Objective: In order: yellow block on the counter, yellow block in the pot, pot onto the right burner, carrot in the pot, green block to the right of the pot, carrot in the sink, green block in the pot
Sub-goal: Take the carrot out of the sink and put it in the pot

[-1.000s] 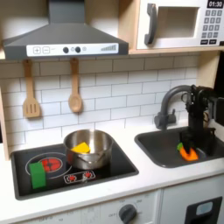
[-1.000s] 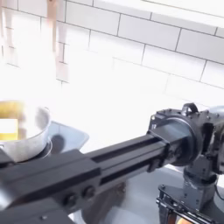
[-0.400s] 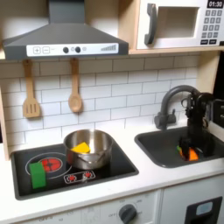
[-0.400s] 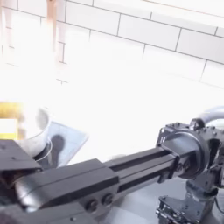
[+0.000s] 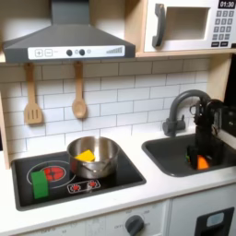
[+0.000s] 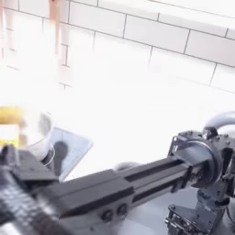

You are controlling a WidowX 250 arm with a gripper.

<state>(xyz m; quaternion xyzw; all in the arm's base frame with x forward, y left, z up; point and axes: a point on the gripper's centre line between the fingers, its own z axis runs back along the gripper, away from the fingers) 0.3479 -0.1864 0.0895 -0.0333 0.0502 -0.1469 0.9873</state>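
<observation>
Compared with a second ago, the pincer (image 5: 202, 159) sits lower in the sink (image 5: 166, 153) in the first exterior view, and the carrot (image 5: 202, 163) that showed clearly beside it then is now mostly covered, with only an orange patch visible at the fingertips. I cannot tell from either picture whether the jaws are closed on the carrot or merely bracketing it; the fingers are dark against a dark basin and the second exterior view gives only the blurred arm (image 6: 110, 197). My reading of progress: the yellow block (image 5: 86, 155) lies inside the pot (image 5: 93, 157), well away from the pincer toward the first exterior view's left, so the first two steps appear complete. The pot stands on the black stovetop (image 5: 124, 172) over the burner nearer the pincer, which I judge to be the slide step done. The green block (image 5: 40, 182) stands upright on the far side of the pot from the pincer, on the red burner (image 5: 53, 172), apparently not yet moved. I judge the step in hand to be the fourth, fetching the carrot from the sink. Outstanding, as far as I can assess: lifting the carrot to the pot, shifting the green block to the pot's other side, returning the carrot to the sink, and placing the green block in the pot.
</observation>
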